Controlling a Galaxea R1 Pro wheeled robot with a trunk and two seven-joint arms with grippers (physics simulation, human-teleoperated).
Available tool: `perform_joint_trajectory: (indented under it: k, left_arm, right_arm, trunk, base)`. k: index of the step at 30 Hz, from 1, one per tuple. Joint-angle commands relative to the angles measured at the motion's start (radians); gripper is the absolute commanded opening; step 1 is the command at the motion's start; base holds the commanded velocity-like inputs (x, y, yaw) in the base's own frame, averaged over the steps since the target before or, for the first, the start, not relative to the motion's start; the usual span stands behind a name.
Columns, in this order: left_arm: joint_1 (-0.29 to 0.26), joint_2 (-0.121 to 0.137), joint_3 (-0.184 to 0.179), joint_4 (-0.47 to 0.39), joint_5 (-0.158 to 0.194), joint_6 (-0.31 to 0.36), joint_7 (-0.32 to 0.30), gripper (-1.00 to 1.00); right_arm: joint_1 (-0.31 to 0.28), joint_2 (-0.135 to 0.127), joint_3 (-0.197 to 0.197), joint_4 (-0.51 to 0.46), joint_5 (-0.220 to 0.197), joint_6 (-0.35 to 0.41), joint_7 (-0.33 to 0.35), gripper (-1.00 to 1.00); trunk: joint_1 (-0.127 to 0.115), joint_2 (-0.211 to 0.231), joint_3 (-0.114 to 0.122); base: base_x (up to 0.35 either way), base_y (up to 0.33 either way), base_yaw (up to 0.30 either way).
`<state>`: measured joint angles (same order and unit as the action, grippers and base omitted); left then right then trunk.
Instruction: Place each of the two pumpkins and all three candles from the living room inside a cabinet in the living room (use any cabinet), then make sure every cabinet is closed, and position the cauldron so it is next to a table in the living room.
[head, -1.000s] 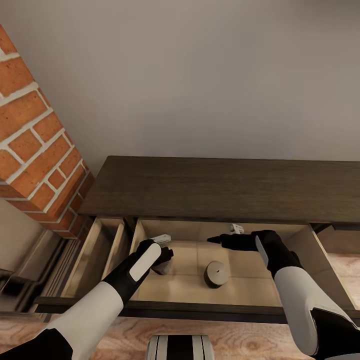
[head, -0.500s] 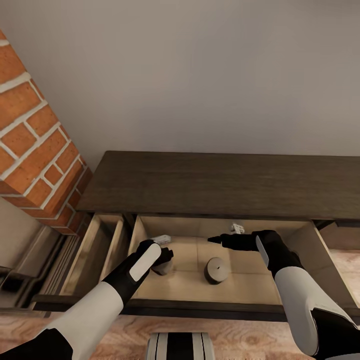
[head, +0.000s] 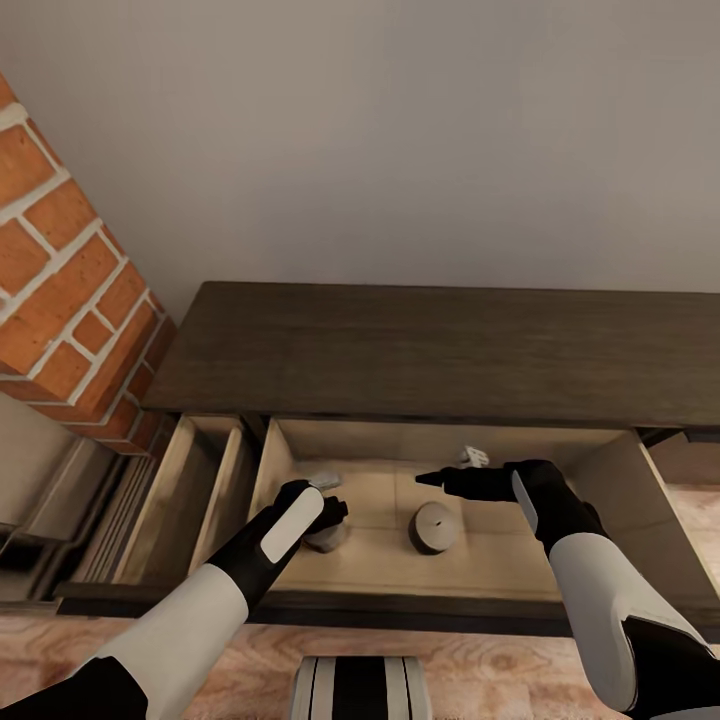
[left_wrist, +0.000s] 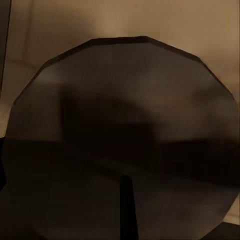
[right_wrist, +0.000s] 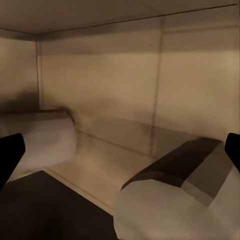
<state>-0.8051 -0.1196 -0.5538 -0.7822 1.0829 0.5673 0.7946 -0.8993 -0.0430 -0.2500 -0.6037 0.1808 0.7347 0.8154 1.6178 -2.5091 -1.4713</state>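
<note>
The cabinet (head: 430, 350) is a long, low, dark-brown console whose wide drawer (head: 500, 575) is pulled out, showing a tan wood floor. One grey candle (head: 433, 527) stands free on that floor. A second candle (head: 326, 538) sits under my left gripper (head: 326, 503), which looks shut on it. In the left wrist view this candle's dark top (left_wrist: 125, 130) sits very close to the camera, with its wick (left_wrist: 127, 205) showing. My right gripper (head: 442, 472) hovers open just behind the free candle. Both candles (right_wrist: 175, 195) (right_wrist: 42, 140) appear between its fingertips (right_wrist: 11, 150). Pumpkins and cauldron are out of view.
A narrower drawer (head: 200, 480) stands open to the left of the wide one. A red brick column (head: 60, 280) rises at the left beside the cabinet. A plain wall (head: 400, 140) is behind, and wood flooring (head: 480, 680) lies in front.
The camera has moved, so the cabinet and the free candle sit higher in the picture. Both arms and the left candle keep their place, so that candle has shifted toward the drawer's front.
</note>
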Motion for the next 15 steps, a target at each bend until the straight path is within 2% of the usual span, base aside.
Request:
perform_joint_trajectory:
  k: [1, 15]
  left_arm:
    - [0.000, 0.000, 0.000, 0.000, -0.001, 0.000, -0.001, -1.00]
    - [0.000, 0.000, 0.000, 0.000, -0.001, 0.000, 0.000, -1.00]
  right_arm:
    - [0.000, 0.000, 0.000, 0.000, -0.001, 0.000, 0.001, 1.00]
    - [0.000, -0.008, 0.000, -0.002, 0.002, -0.001, 0.004, 1.00]
  trunk:
    - [0.000, 0.000, -0.004]
    - [0.007, -0.004, -0.058]
  base:
    - [0.000, 0.000, 0.000]
    - [0.000, 0.000, 0.000]
